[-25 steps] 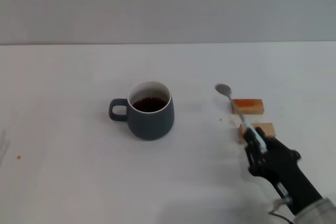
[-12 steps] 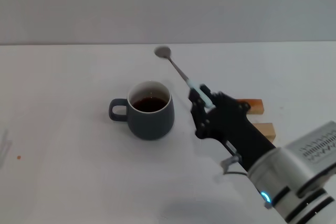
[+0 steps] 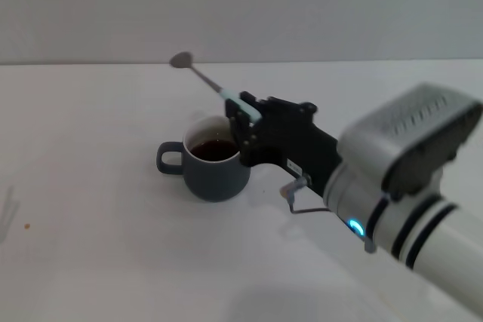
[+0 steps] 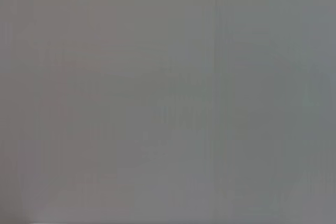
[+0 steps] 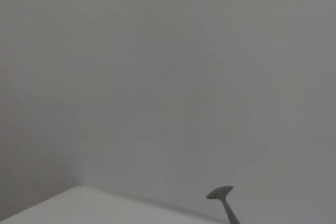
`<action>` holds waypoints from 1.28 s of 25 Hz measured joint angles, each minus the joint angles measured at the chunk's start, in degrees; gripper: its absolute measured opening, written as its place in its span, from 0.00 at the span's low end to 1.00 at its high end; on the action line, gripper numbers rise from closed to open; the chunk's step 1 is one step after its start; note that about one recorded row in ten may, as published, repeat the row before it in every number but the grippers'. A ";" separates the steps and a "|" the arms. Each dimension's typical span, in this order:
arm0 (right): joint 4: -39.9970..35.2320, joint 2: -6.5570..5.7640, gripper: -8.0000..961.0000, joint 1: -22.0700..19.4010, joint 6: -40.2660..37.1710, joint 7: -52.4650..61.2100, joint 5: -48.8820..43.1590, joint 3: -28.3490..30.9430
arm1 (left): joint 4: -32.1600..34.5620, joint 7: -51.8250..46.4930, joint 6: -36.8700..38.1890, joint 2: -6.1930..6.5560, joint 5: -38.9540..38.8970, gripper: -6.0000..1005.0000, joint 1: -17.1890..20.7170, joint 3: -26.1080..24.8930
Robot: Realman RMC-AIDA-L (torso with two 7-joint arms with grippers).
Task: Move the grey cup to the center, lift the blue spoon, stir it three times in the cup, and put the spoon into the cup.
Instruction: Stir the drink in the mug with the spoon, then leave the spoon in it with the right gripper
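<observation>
The blue spoon (image 3: 207, 81) is held aloft by the right tool (image 3: 245, 122), whose fingers are pinched on the pale blue handle. The spoon is tilted, its small grey bowl raised up and away to the far left, above and beyond the grey cup (image 3: 215, 160). In the right wrist view only the spoon's bowl and a short length of neck (image 5: 223, 199) are seen, set against a plain wall.

The cup is seen standing upright near the middle of the white surface (image 3: 90, 209). It is a rounded, dark slate-grey mug with a white interior and white rim; dark brown liquid is visible inside. Its single loop handle is turned to the left. The black tool is positioned just over the cup's right rim, with the arm's pale housing reaching in from the near right. A small blue light is shown glowing on that housing.

The left tool is not seen in the head view, and nothing but a blank grey field is shown by the left wrist view.
</observation>
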 joint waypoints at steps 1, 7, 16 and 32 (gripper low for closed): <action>0.00 0.00 0.17 0.00 0.00 0.00 0.00 0.00 | -0.01 0.00 0.01 0.00 0.00 0.85 -0.04 0.01; 6.56 3.65 0.17 1.47 24.18 3.24 -6.84 12.81 | -0.06 0.00 -0.25 -0.03 0.08 0.85 -0.35 0.12; 16.59 3.53 0.17 12.13 50.15 24.37 -28.22 21.24 | -0.28 0.00 -0.37 -0.17 0.18 0.85 -0.43 0.32; 26.08 3.57 0.17 20.58 75.57 33.08 -34.17 28.39 | -0.81 0.00 0.94 -0.12 0.21 0.85 0.10 0.34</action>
